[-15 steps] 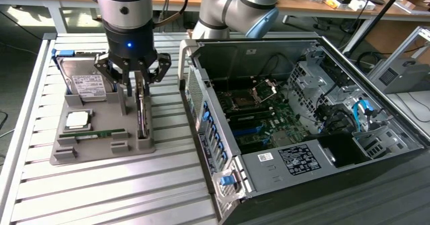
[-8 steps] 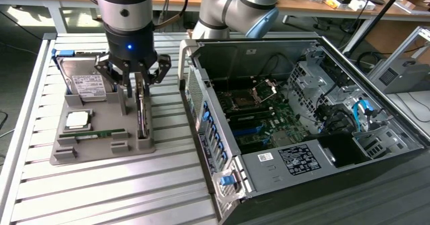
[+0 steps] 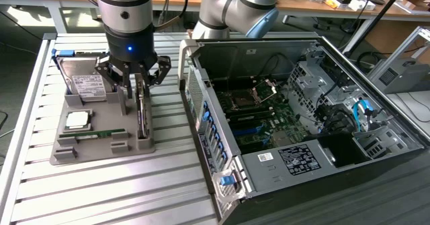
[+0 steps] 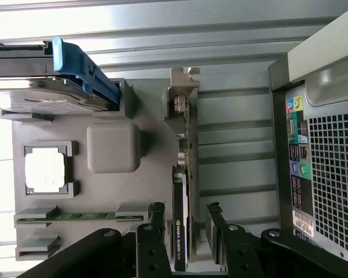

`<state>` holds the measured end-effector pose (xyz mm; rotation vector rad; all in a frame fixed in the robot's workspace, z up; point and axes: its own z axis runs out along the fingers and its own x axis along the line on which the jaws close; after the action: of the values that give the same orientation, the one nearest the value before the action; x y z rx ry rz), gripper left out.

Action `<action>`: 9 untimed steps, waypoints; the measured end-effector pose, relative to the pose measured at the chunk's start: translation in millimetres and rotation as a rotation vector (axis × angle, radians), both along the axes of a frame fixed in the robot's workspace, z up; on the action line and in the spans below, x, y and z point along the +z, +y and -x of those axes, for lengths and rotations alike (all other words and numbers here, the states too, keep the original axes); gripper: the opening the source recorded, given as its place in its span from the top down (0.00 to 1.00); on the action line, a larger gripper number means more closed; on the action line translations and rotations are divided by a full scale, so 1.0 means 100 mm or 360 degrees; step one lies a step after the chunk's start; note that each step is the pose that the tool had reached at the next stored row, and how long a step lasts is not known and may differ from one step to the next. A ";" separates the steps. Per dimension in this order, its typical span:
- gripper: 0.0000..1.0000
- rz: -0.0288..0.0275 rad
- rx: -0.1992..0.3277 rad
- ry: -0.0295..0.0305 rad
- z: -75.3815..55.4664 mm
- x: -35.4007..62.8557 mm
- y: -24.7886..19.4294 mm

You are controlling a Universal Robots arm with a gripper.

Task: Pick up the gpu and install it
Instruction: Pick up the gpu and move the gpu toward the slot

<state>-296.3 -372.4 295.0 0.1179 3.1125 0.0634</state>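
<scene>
The gpu (image 3: 142, 111) is a thin dark card standing on edge in a slot of the grey holder tray (image 3: 100, 152), its silvery bracket (image 4: 182, 92) at the far end. My gripper (image 3: 136, 79) hangs right over it, open, with one finger on each side of the card and a gap on both sides. In the wrist view the gpu (image 4: 180, 191) runs between the two black fingertips (image 4: 156, 215), and my gripper (image 4: 184, 217) straddles its labelled end without touching it.
The tray also holds a silver hard drive (image 3: 84, 81) with a blue caddy (image 4: 81, 69), a processor chip (image 3: 77, 119) and a green memory stick (image 3: 94, 133). An open computer case (image 3: 201, 109) with its motherboard (image 3: 262, 124) lies to the exterior view's right, on the slatted table (image 3: 100, 195).
</scene>
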 end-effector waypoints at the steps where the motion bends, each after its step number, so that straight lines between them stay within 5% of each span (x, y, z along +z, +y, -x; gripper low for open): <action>1: 0.58 0.00000 0.0000 0.00001 0.00 -0.004 0.000; 9: 0.58 0.00000 0.0000 0.00001 0.00 -0.039 0.000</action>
<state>-296.3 -372.4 291.1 0.1178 3.1125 0.0634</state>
